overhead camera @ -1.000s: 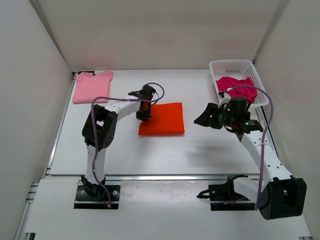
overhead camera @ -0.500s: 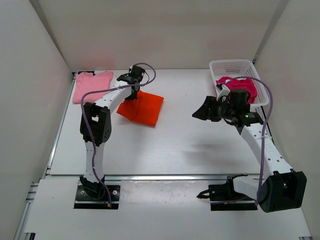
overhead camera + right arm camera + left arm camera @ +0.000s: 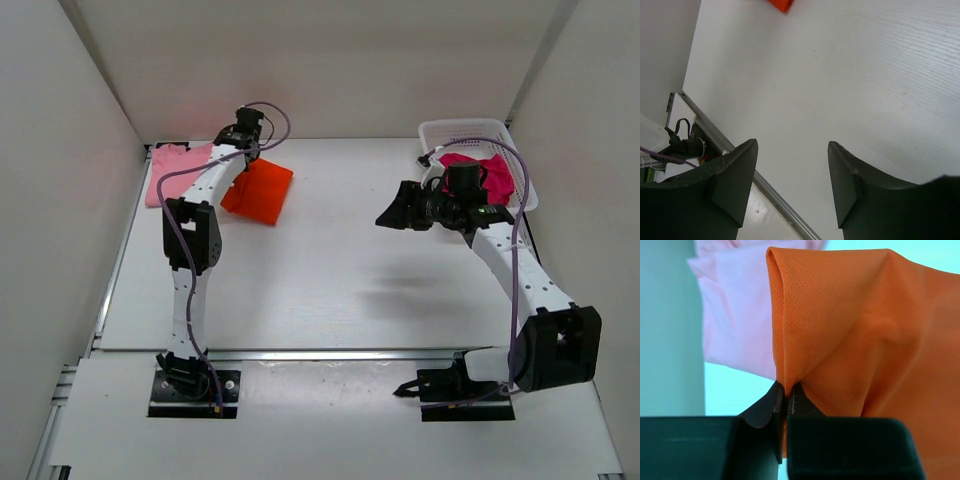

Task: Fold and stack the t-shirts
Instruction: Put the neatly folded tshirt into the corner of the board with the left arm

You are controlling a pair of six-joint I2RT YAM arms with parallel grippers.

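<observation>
Carried from mid-table, the orange shirt (image 3: 258,192) is now at eleven o'clock, just beside the pink shirt (image 3: 170,180), presumably for stacking. Only the wrist view shows the left gripper (image 3: 786,390) pinching its folded edge, jaws nearly together. The right gripper (image 3: 792,150) hovers wide and empty near the magenta shirt (image 3: 497,172) in the basket (image 3: 455,127) at two o'clock.

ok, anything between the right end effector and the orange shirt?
Nothing: bare table between the right end effector and the orange shirt, per the top view.
</observation>
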